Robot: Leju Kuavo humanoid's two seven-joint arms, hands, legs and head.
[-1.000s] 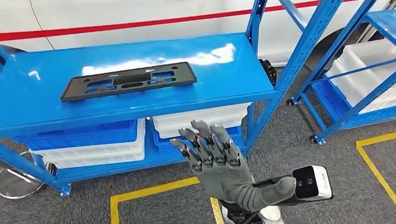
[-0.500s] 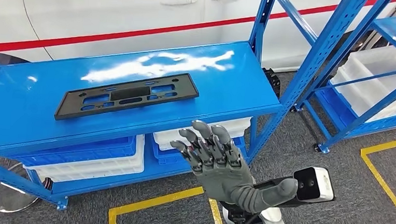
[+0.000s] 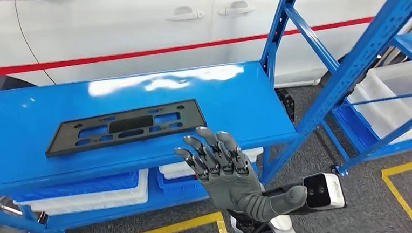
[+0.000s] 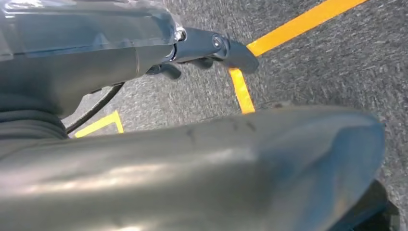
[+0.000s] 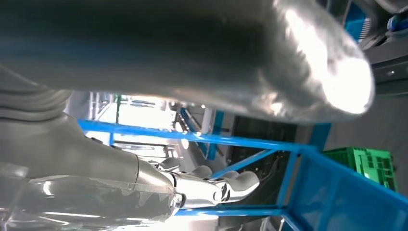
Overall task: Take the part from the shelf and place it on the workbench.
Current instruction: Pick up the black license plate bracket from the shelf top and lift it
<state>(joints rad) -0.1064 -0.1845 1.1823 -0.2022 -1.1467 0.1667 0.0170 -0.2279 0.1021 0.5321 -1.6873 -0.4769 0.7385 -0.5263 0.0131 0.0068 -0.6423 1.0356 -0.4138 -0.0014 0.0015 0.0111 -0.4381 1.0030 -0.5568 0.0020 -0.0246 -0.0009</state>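
The black license plate bracket [image 3: 127, 126] lies flat on the top level of the blue shelf [image 3: 238, 91], untouched. The right hand [image 3: 225, 171] hovers in front of the shelf's front edge, just beside the bracket's near right corner, fingers spread and holding nothing. The left hand [image 4: 192, 53] hangs low over the grey floor; whether its fingers are apart or curled I cannot tell. This looks like the approach step: next the right hand must reach over the edge and close on the bracket.
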